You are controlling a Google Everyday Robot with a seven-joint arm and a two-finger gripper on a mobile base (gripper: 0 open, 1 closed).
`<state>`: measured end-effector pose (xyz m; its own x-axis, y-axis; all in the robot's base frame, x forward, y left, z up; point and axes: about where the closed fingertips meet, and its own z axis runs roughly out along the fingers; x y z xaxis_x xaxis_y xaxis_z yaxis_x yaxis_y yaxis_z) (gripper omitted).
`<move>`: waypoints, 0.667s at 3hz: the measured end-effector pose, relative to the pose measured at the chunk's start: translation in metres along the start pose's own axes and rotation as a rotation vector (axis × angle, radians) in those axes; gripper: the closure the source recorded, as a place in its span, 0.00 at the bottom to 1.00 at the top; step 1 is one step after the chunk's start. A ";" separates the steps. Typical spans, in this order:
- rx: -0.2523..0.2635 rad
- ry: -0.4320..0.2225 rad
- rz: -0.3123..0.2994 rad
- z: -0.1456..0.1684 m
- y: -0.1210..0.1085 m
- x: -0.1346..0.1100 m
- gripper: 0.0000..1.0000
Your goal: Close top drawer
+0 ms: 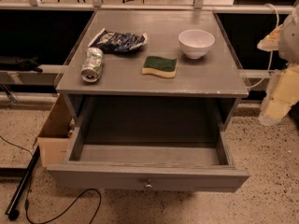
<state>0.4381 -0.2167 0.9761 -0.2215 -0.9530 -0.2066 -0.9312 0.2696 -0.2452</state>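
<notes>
The top drawer of the grey cabinet is pulled far out toward me. Its inside is bare. Its long front panel has one small round metal knob at the centre, low in the view. My arm comes in at the right edge, pale white and yellow. My gripper hangs there to the right of the cabinet, well above the drawer and apart from it. It is well away from the knob and the front panel.
On the cabinet top lie a crushed can, a dark snack bag, a green-and-yellow sponge and a white bowl. A cardboard box stands left of the drawer. A black cable and a pole lie on the floor.
</notes>
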 end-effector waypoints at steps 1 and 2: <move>0.000 0.000 0.000 0.000 0.000 0.000 0.00; 0.000 0.000 0.000 0.000 0.000 0.000 0.18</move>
<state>0.4381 -0.2167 0.9761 -0.2215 -0.9530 -0.2066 -0.9312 0.2696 -0.2453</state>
